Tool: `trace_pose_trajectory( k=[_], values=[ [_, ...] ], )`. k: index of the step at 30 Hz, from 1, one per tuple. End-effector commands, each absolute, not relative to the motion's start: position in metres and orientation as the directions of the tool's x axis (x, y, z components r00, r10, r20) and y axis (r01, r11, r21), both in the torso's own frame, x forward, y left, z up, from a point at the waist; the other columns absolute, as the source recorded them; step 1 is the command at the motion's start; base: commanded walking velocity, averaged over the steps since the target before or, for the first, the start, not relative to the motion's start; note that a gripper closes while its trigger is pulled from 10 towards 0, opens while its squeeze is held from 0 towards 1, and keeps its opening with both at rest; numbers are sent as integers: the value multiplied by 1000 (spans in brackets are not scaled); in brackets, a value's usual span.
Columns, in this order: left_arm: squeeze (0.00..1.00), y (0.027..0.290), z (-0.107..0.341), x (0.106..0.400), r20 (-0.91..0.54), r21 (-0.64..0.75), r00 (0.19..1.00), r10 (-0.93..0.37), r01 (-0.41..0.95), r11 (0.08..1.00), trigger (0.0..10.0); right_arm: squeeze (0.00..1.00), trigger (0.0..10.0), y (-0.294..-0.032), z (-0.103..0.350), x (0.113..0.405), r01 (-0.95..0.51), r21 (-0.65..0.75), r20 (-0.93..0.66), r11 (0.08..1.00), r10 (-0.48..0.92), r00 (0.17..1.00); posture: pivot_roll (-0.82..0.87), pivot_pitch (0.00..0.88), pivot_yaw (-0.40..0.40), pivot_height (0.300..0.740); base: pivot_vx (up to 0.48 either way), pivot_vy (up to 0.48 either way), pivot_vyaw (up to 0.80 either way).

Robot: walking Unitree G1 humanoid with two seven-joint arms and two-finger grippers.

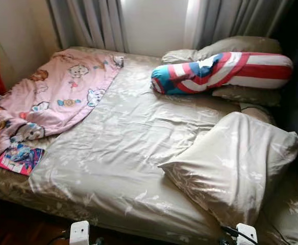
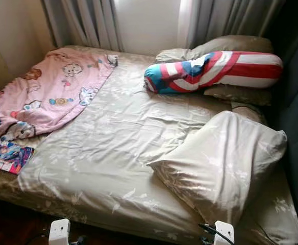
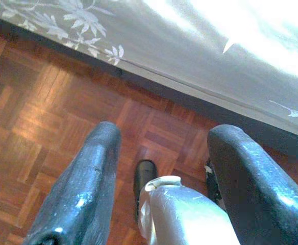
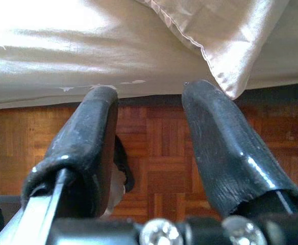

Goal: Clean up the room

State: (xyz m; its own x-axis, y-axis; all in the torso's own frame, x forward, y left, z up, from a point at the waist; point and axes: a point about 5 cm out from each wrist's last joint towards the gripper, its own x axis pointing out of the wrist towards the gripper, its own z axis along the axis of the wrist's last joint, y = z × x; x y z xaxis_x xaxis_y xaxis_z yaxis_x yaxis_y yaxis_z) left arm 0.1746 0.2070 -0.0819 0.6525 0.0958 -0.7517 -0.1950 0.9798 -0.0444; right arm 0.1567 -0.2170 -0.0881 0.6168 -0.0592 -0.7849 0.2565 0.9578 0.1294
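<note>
Right wrist view has the right gripper [image 4: 149, 107] hanging low at the bedside, fingers spread apart and holding nothing, with the hem of the big beige pillow [image 1: 236, 166] drooping just beyond its fingertips, up and ahead of them. That's the arm closer to the pillow; I'd judge it the natural one to reach for it. The pillow lies askew, its long axis running diagonally away from that gripper toward the striped bolster [image 1: 223, 71] at the head of the bed [image 1: 118, 148].

Over to the left gripper [image 3: 162, 153]: also parted and empty, hovering over the parquet floor [image 3: 31, 122] with the mattress edge just ahead of it. From this arm the pink blanket [image 1: 47, 97] and a colourful book [image 1: 19, 158] lie up and further to the left.

Head views give the whole bed layout; the wrist views add how low the fingers hang beside the mattress.
</note>
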Motion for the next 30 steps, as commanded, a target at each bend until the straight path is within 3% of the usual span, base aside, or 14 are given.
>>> trace_pose_trajectory(
  k=[1,15,21,30],
  values=[
    [0,209,-84,169,-768,-39,633,99,-200,979,10000,0,10000,-217,-89,156,259,128,-792,957,-59,608,57,0,-20,740,0,0,-694],
    [0,209,-85,168,-773,-28,627,97,-186,982,10000,0,10000,-217,-89,156,258,130,-791,957,-56,609,60,0,-23,740,0,0,-694],
    [0,208,-85,168,-774,-17,626,97,-174,985,10000,0,10000,-217,-89,156,258,132,-792,957,-55,608,60,0,-22,740,0,-405,-691],
    [0,206,-86,167,-774,-25,626,94,-178,984,10000,0,10000,-217,-89,156,259,133,-792,957,-55,608,60,0,-22,740,0,0,-694]
  ],
)
